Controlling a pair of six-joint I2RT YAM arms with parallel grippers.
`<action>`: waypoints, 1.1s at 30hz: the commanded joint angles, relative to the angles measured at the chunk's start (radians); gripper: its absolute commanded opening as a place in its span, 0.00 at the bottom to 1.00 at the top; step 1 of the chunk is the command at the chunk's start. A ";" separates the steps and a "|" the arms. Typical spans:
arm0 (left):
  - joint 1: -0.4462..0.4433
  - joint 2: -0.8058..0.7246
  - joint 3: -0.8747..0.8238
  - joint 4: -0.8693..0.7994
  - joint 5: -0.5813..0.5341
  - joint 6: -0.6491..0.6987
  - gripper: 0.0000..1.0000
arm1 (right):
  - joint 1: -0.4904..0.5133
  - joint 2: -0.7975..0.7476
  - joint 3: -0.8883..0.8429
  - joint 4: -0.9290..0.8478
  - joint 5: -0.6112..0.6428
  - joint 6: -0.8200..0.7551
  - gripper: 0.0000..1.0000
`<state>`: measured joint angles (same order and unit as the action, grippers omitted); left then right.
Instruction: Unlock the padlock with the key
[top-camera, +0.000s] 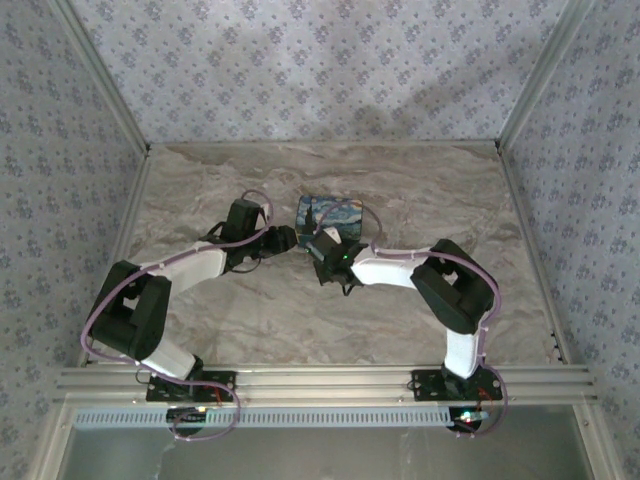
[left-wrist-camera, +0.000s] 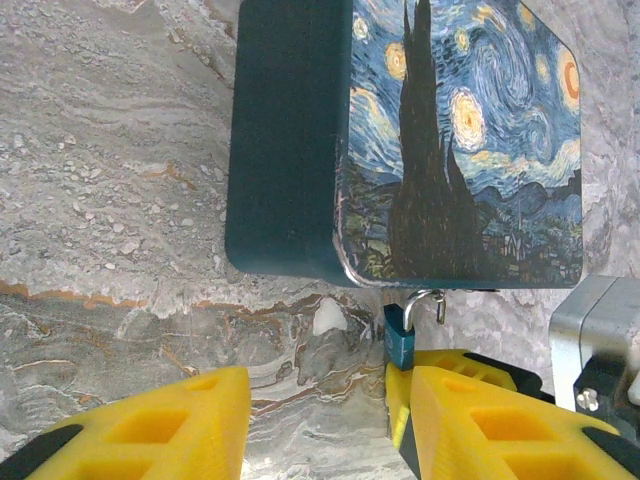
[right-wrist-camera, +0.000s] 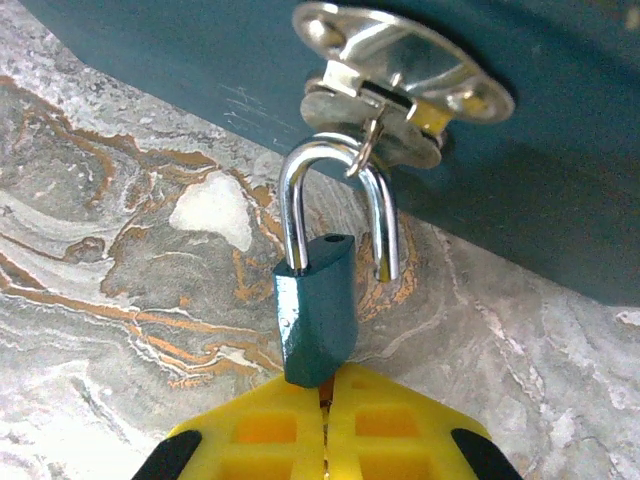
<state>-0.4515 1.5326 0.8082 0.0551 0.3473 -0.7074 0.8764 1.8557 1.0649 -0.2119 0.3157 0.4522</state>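
Right gripper (right-wrist-camera: 322, 378) pinching shut under tiny blue silver-shackled padlock (right-wrist-camera: 315, 310) | left gripper (left-wrist-camera: 328, 385) gaping empty | be twisting squarely, not tugging.

Table (top-camera: 420, 190), marbled grey-and-tan top
I count one item lying flat on it: a blue-and-yellow starry-night box (top-camera: 332, 211), printed face up, just beyond mid-table.

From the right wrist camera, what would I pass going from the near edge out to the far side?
right claw, shut → blue padlock → its silver shackle → metal hasp → dark blue box
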 joint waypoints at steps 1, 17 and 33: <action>0.005 -0.008 0.012 0.005 0.001 -0.001 0.46 | 0.016 -0.017 -0.003 -0.086 -0.003 -0.008 0.04; 0.038 0.096 0.111 0.016 -0.098 0.039 0.46 | -0.044 -0.130 -0.014 -0.122 -0.170 -0.432 0.00; 0.042 0.199 0.161 0.048 -0.045 0.043 0.46 | -0.086 -0.151 -0.021 -0.071 -0.234 -0.677 0.00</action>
<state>-0.4122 1.7157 0.9417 0.0963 0.2764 -0.6884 0.7788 1.7222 1.0431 -0.3092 0.0891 -0.1490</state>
